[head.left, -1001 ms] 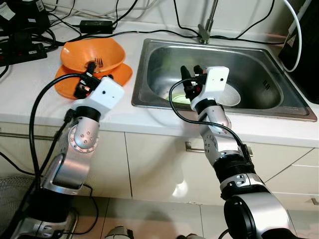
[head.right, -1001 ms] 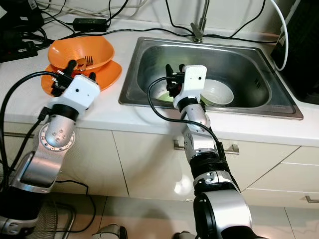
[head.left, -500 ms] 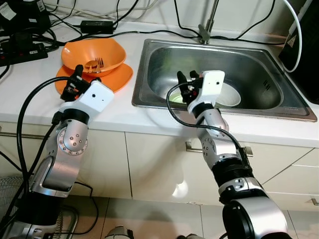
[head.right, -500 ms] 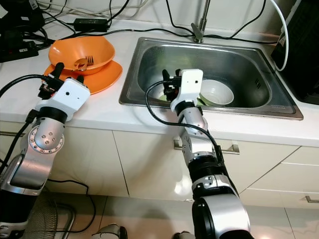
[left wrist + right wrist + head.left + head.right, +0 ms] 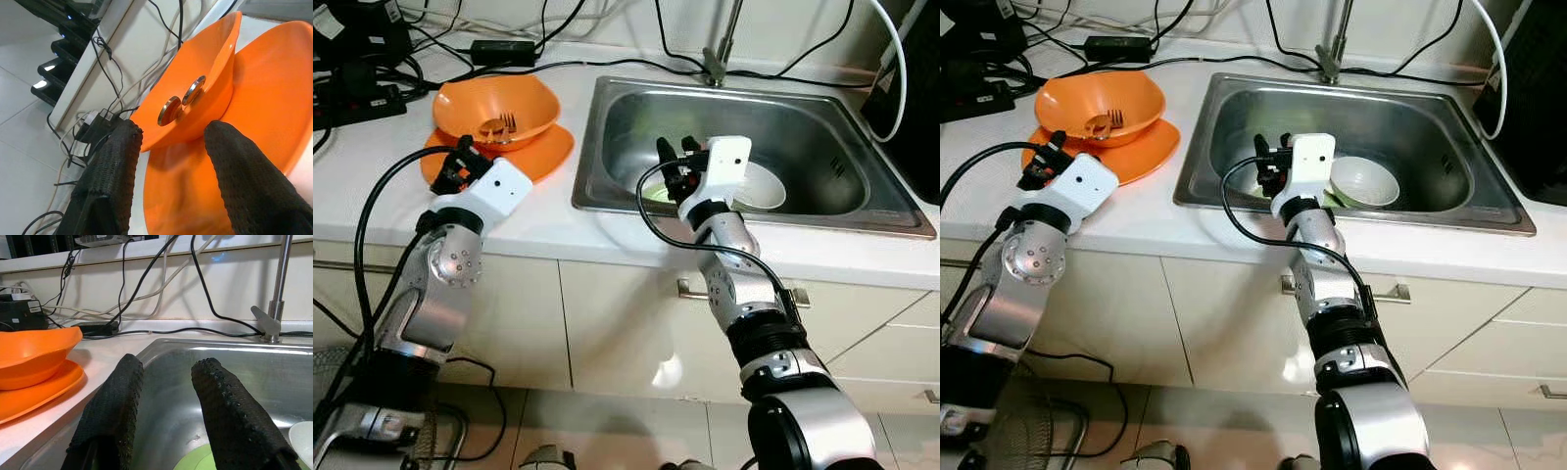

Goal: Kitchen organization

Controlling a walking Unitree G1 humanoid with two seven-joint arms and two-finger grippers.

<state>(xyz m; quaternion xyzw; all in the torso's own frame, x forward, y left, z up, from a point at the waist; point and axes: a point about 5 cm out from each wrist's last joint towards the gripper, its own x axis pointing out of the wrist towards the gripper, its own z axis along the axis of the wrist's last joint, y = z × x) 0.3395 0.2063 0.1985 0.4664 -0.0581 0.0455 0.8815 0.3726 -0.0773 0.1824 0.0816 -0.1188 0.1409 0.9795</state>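
Presently, left gripper (image 5: 458,163) jaws stand open just short of the orange bowl (image 5: 495,106) on its plate (image 5: 540,155); right gripper (image 5: 674,160) jaws open above the sink (image 5: 803,122), white bowl (image 5: 764,186) beside.

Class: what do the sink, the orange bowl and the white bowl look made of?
Sink: brushed stainless steel, grey with soft reflections. Orange bowl: probably plastic, uniform bright colour, smooth slight sheen. White bowl: ceramic or melamine, glossy white; cannot tell which.

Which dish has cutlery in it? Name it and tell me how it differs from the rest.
The orange bowl on the counter, sitting on the orange plate. It holds a fork and spoon. The white bowl in the sink shows no cutlery.
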